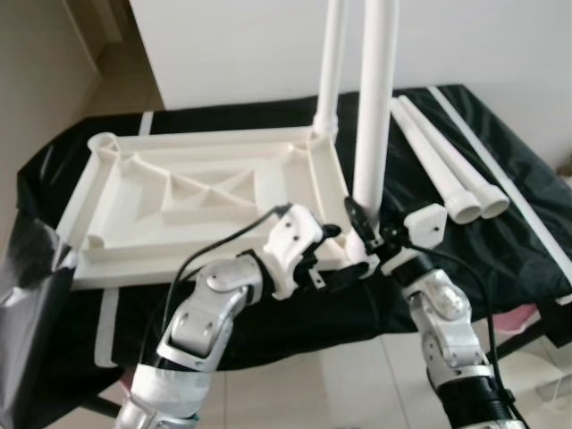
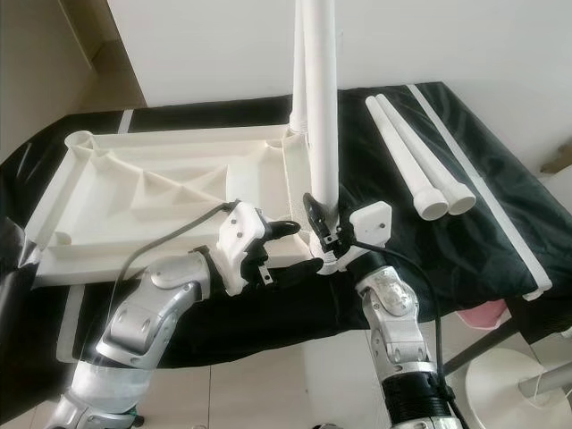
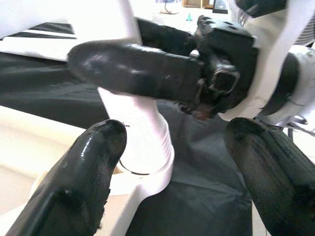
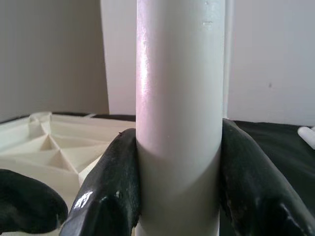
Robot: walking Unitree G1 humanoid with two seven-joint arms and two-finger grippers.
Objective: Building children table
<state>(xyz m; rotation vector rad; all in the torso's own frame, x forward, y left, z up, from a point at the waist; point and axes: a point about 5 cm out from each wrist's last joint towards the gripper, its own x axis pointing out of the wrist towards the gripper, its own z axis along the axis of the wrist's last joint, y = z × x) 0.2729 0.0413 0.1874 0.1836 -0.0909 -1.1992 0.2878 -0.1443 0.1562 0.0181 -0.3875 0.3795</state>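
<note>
black cloth (image 1: 500,241) | white wall (image 1: 223,45) | tiled floor (image 1: 331,384)

Two silver jointed arms — glossy rounded segments — each end in a white wrist housing, left gripper (image 1: 332,259) and right gripper (image 1: 365,234) with long black fingers; black cables loop along both.

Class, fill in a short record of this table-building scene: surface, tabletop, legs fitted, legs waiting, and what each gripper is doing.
Surface: black cloth over a table.
Tabletop: white plastic tabletop lying underside up.
Legs fitted: far leg upright in the far right corner; near leg upright at the near right corner.
Legs waiting: two spare legs lying side by side on the cloth, right of the tabletop.
Right gripper: jaws shut on the near leg, low down.
Left gripper: jaws open, beside the near leg's socket.
</note>
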